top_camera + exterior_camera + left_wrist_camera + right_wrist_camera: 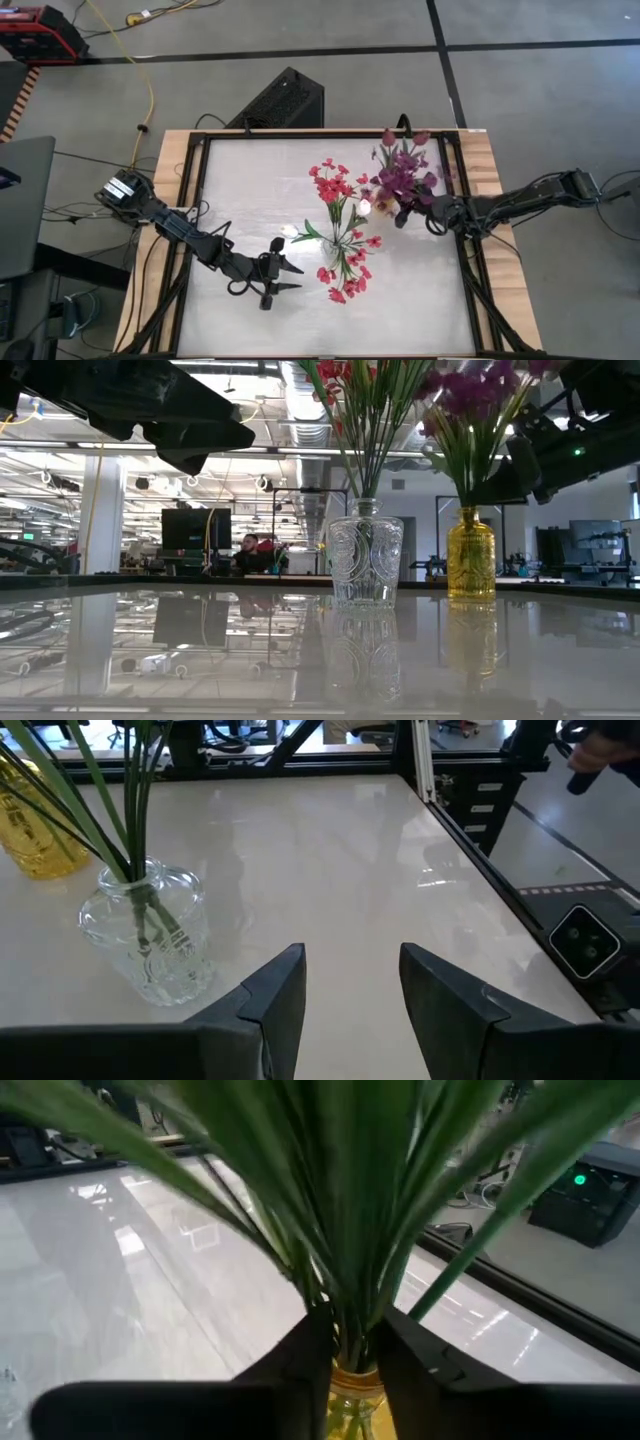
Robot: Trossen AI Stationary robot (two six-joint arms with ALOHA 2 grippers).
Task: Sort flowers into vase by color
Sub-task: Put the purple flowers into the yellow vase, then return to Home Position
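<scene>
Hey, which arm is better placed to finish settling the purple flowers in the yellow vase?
Right. The right gripper is closed around the purple flowers' stems just above the yellow vase. The left gripper hangs open and empty beside the clear vase.

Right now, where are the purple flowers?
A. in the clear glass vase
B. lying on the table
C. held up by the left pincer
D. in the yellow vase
D: the purple flowers stand in the yellow vase, with the right pincer closed around their stems just above its neck.
</scene>
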